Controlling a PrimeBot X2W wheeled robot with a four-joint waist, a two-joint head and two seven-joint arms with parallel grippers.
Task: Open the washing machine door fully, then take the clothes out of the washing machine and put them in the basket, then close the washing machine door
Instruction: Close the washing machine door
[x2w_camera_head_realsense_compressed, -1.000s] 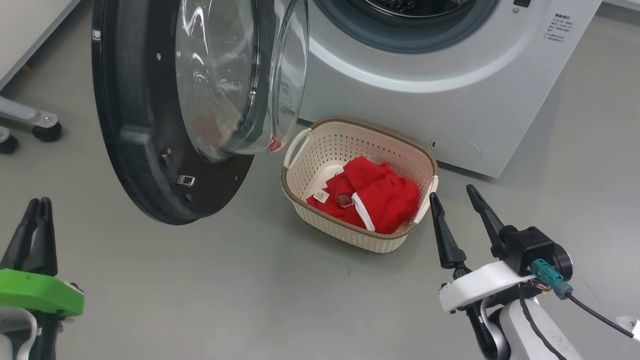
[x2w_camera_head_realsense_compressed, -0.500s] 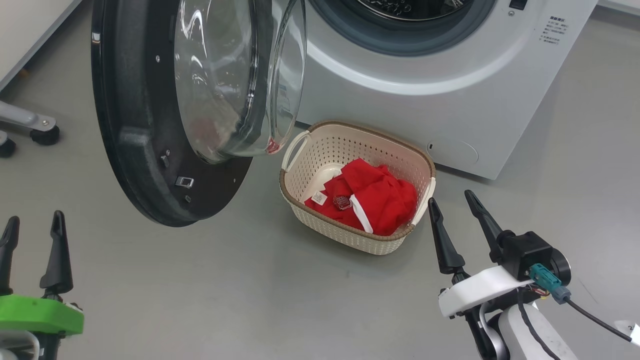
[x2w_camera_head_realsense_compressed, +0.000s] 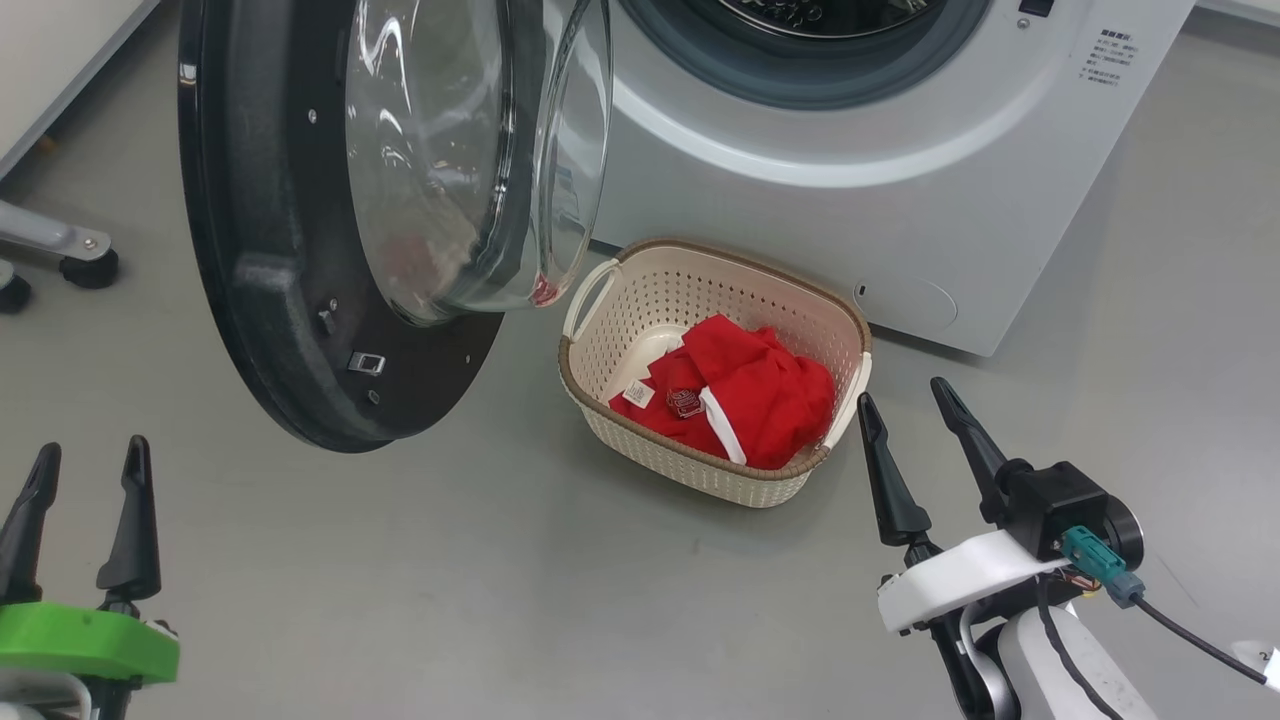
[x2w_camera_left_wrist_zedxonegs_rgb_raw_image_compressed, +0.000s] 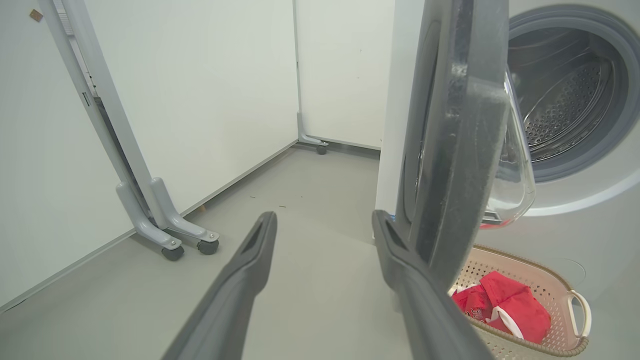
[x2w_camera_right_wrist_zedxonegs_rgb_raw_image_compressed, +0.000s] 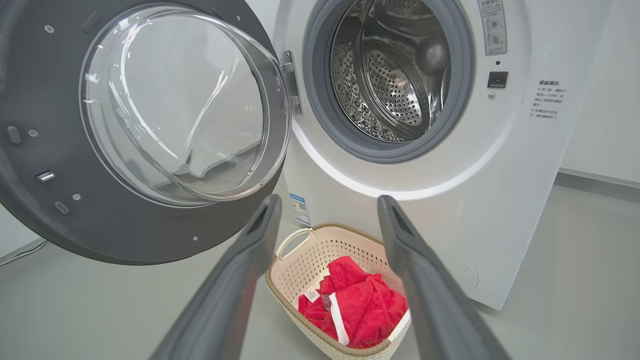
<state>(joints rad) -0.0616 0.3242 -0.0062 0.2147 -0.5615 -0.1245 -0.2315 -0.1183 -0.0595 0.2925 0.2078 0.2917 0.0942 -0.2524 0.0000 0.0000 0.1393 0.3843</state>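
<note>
The washing machine stands at the back with its steel drum showing no clothing. Its black door hangs open to the left, glass bowl bulging over the floor. On the floor before the machine sits the cream basket with the red clothes lying in it. My left gripper is open at the lower left, below the door's edge. To the right of the basket my right gripper is open and holds nothing.
A white panel on grey wheeled feet stands to the left of the door. Grey floor stretches between my grippers and the basket. White walls close the back left corner.
My left gripper has gone from shut to open and shifted a little to the right. The right gripper, basket and door hold their places.
</note>
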